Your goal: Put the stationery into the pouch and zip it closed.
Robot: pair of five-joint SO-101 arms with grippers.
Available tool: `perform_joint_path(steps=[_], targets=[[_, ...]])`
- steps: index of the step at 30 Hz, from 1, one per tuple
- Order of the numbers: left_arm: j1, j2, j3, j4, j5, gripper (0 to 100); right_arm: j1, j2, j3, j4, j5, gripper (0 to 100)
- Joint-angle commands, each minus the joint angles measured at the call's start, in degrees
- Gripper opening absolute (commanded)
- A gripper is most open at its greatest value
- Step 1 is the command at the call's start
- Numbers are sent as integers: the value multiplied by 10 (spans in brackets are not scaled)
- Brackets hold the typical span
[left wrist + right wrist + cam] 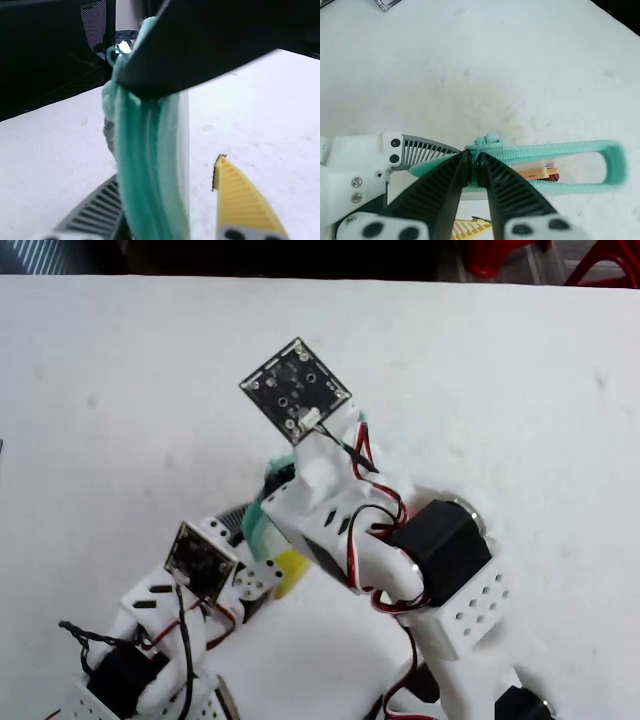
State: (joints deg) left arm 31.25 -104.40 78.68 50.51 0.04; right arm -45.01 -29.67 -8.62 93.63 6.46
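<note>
The teal pouch (560, 150) lies on the white table with its zipper mouth partly open. An orange-brown piece of stationery (535, 173) shows inside it. My right gripper (474, 159), with black fingers, is shut on the zipper pull at the closed end of the mouth, and a teal cord knot (487, 140) sits just past its tips. My left gripper (167, 170) straddles the pouch (145, 165) end. Its grey ribbed finger (95, 215) is against the fabric and its yellow finger (240, 200) is a little apart, so it is open. From above, the pouch (257, 520) is mostly hidden under the right arm.
The two arms crowd the table's near middle, the right arm's motor block (445, 545) on the right. Bare white table (480, 380) stretches to the far edge. Red chair legs (600, 260) stand beyond it. A small flat object (385, 4) lies far off.
</note>
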Motion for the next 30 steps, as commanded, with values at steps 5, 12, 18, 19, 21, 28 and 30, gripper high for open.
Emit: perform_joint_path(steps=[5,12,18,19,21,28,30], targets=[[-22,-2,-32,-12,6,233,14,-4,11,0,5,18],[-19,-2,-22,-80,3,229,32,-4,27,0,5,18],[-10,-2,10,-111,-29,136,31,-4,26,14,5,18],[-10,-2,10,-112,-40,119,31,-4,25,18,5,18],[-9,-2,10,-112,-46,83,31,-4,24,20,5,18],[-9,-2,8,-109,-47,22,31,-4,24,20,5,18],[-9,-2,8,-109,-47,22,31,-4,24,18,5,18]])
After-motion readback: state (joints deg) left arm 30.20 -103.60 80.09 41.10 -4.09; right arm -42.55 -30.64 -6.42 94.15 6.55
